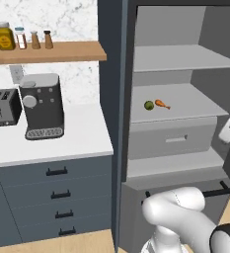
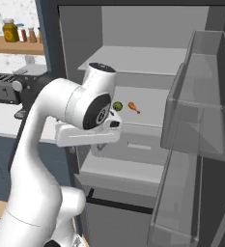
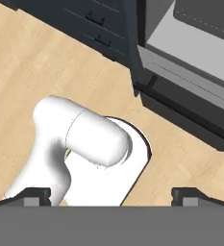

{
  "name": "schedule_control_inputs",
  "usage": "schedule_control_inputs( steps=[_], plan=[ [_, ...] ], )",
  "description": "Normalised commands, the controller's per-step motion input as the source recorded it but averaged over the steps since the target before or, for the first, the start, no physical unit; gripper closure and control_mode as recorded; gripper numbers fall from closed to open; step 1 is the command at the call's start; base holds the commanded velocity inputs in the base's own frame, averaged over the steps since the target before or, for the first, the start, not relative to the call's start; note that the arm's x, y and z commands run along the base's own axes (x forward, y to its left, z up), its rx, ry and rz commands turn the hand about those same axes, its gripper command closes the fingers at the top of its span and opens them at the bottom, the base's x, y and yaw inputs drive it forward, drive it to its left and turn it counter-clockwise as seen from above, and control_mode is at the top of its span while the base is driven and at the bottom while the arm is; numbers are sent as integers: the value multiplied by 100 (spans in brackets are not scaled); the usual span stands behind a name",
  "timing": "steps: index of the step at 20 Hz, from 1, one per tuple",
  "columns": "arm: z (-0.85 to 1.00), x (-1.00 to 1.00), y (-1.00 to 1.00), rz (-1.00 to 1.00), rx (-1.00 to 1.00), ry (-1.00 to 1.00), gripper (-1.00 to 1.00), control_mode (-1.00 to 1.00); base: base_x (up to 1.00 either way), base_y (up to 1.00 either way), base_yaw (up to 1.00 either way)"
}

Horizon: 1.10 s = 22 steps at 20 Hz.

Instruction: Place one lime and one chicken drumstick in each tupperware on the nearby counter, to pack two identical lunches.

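Hand view: the gripper (image 3: 111, 196) points down at the light wooden floor (image 3: 31, 72), its two dark finger tips (image 3: 34, 196) set far apart at the bottom edge, fully spread, with nothing between them.
Gripper in the right base view: a white hand with dark pads (image 2: 102, 129), hanging at about the height of the fridge's middle shelf, in front of the open cabinet (the jaws themselves are hard to make out from this side).
Lime: small round green fruit (image 1: 148, 105) on the light-grey middle shelf (image 1: 190, 106) of the open tall fridge, near the shelf's left side; also seen at (image 2: 117, 106).
Drumstick: small orange-brown chicken drumstick (image 1: 161, 104) just to the right of the lime, close beside it but apart; also at (image 2: 133, 107).
Counter: flat white countertop (image 1: 82, 133) over dark blue-grey drawers with black bar handles (image 1: 57, 171), left of the fridge.
On the counter: a dark-grey coffee machine (image 1: 41, 105) and, to its left, a dark slotted toaster (image 1: 2, 107).
Wall shelf: wooden board (image 1: 62, 51) above the counter carrying a yellow jar (image 1: 5, 36) and small bottles.
Fridge door: translucent grey door with bins (image 2: 201, 111), swung open on the right.
Tupperware: I cannot tell where it is.
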Motion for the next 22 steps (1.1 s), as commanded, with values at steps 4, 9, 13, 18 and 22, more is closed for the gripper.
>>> schedule_control_inputs(
  steps=[4,9,13,18,22],
  plan=[
    [-3,100,-11,-1,10,-18,-100,-100,0,0,0],
    [0,100,4,0,10,-32,-100,-100,0,0,0],
    [-6,96,9,-7,-7,-34,-100,-100,0,0,0],
    [-17,87,0,-4,-4,-13,-100,-100,0,0,0],
    [0,65,-1,0,8,7,-100,-100,0,0,0]
  ],
)
